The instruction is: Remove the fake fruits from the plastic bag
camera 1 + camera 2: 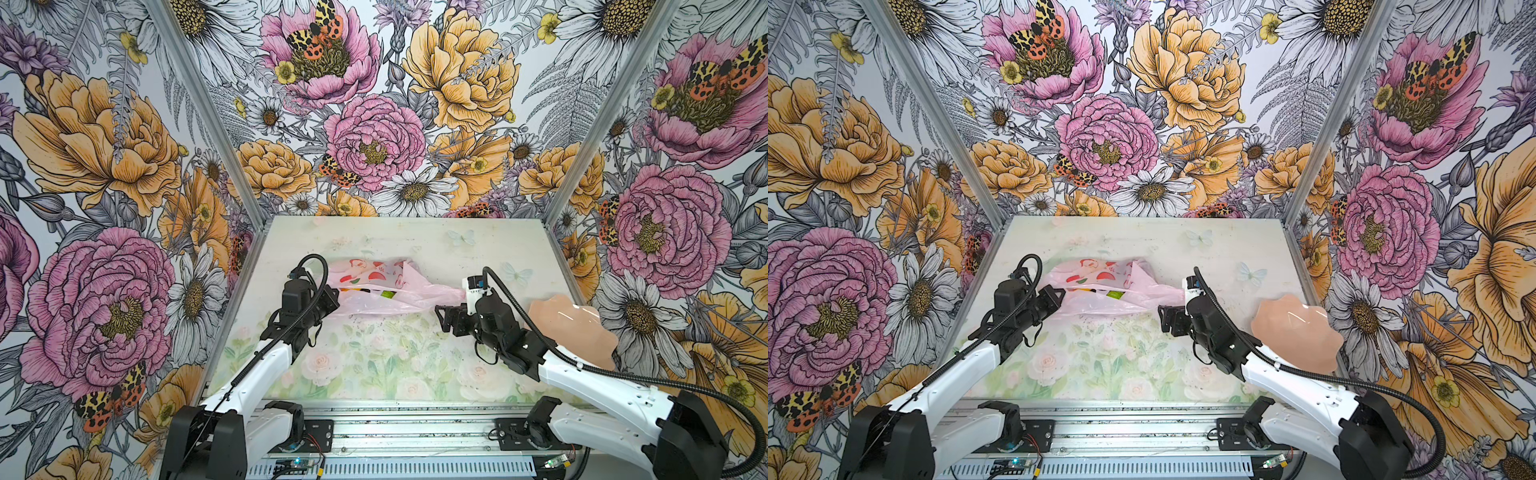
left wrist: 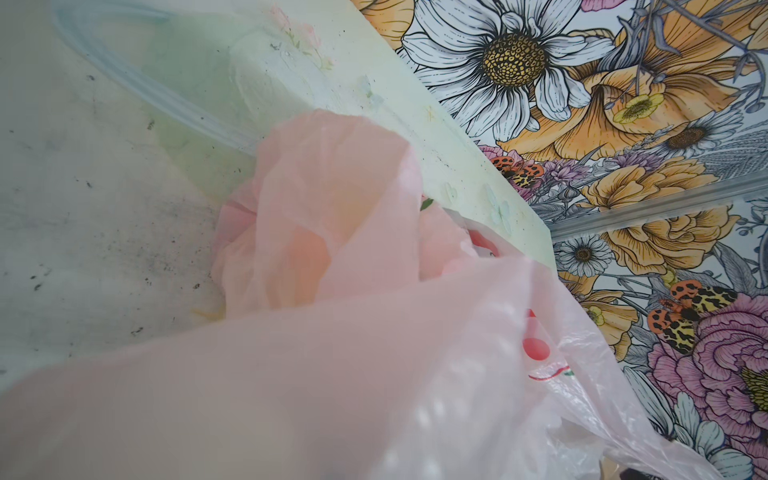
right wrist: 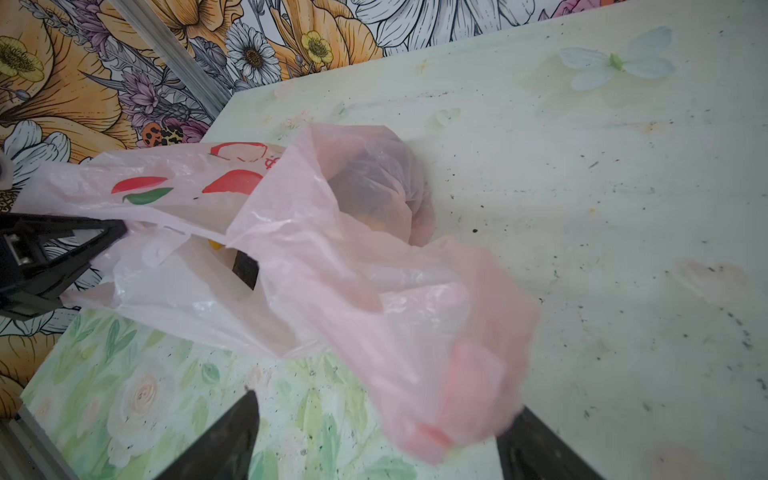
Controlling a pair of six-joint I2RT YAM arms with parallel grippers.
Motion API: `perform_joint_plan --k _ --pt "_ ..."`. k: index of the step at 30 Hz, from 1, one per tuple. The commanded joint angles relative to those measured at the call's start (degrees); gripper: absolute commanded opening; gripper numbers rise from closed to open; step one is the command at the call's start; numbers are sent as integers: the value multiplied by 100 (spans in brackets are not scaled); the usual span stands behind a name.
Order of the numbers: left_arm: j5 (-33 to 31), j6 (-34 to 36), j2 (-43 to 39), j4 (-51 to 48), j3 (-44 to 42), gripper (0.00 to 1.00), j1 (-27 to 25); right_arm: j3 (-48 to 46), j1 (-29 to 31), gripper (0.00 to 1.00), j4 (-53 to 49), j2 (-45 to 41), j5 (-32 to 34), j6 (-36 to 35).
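Note:
The pink plastic bag [image 1: 374, 305] [image 1: 1096, 306] lies crumpled across the middle of the table. Its mouth gapes toward the front. Fake fruits show through it: a green piece [image 1: 388, 295] [image 1: 1116, 294] and, in the right wrist view, a dark lump [image 3: 365, 187] under the film. My left gripper [image 1: 334, 301] [image 1: 1059, 299] is shut on the bag's left edge; the bag [image 2: 332, 249] fills the left wrist view and hides the jaws. My right gripper [image 1: 442, 320] [image 1: 1165, 318] [image 3: 386, 409] stands open at the bag's right end. A blurred pink flap of the bag [image 3: 457, 353] hangs loose between its jaws.
A peach wavy-edged dish [image 1: 573, 328] [image 1: 1296, 328] sits at the table's right edge, behind my right arm. Flowered walls close in the table on three sides. The metal rail with both arm bases runs along the front.

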Motion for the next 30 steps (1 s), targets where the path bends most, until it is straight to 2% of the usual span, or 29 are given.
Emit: perform_joint_plan --k 1,4,6,9,14,19,25,30 --pt "-205 97 0 -60 174 0 -35 -40 298 86 -815 -474 574 -28" --pt "-245 131 1 -58 175 0 -94 124 850 78 -1189 -741 662 -12" --pt "-274 173 11 -85 192 0 -156 315 1270 76 -1175 -729 839 0" --pt "-353 212 -25 -145 183 0 -249 833 1538 69 -1139 -73 938 22" --pt "-383 184 -193 -313 174 0 -365 1508 1467 64 -589 1284 920 -235" --pt "-530 218 -495 -528 109 0 -441 2300 993 55 -425 2684 779 -338" --pt "-439 230 -561 -575 31 0 -452 2874 620 53 -427 3615 765 -315" --pt "-332 258 -546 -509 -126 0 -475 3507 371 56 -443 4086 647 -444"
